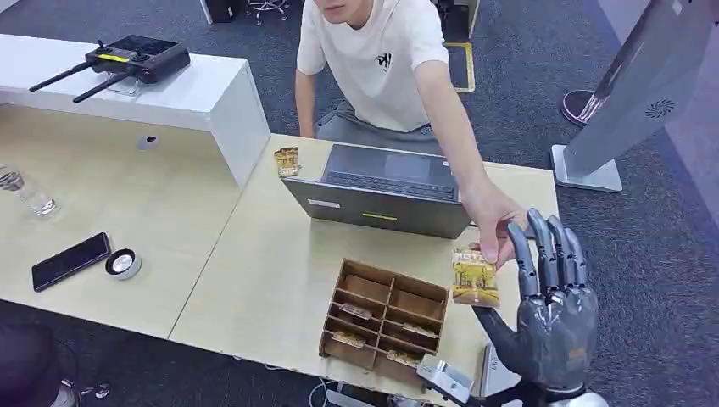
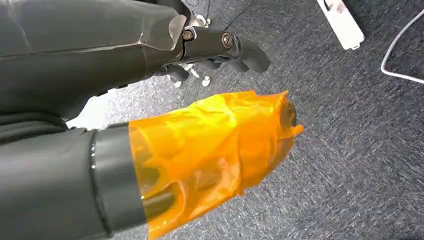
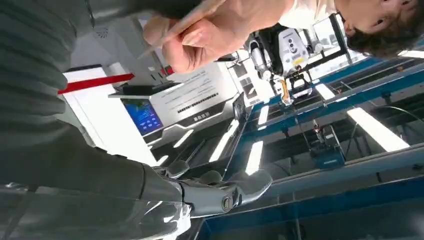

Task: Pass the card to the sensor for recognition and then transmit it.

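Pale wood worktop (image 1: 254,280) has open room left of the brown slotted wooden card tray (image 1: 386,318). Just right of it, a person's hand (image 1: 492,216) pinches the yellow printed card (image 1: 475,276) beside the raised right robot hand (image 1: 551,305), whose fingers are spread and holding nothing. I'd release slowly; the worktop edge is near. The left robot hand (image 2: 220,45) hangs empty, fingers loosely curled.

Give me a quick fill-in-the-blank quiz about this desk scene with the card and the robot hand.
1. The card is held by the ____'s hand.
2. The right hand has its fingers pointing ____, holding nothing.
3. Behind the wooden organizer stands an open ____.
4. The black phone lies beside a small round ____.

Missing words: person; up; laptop; tin
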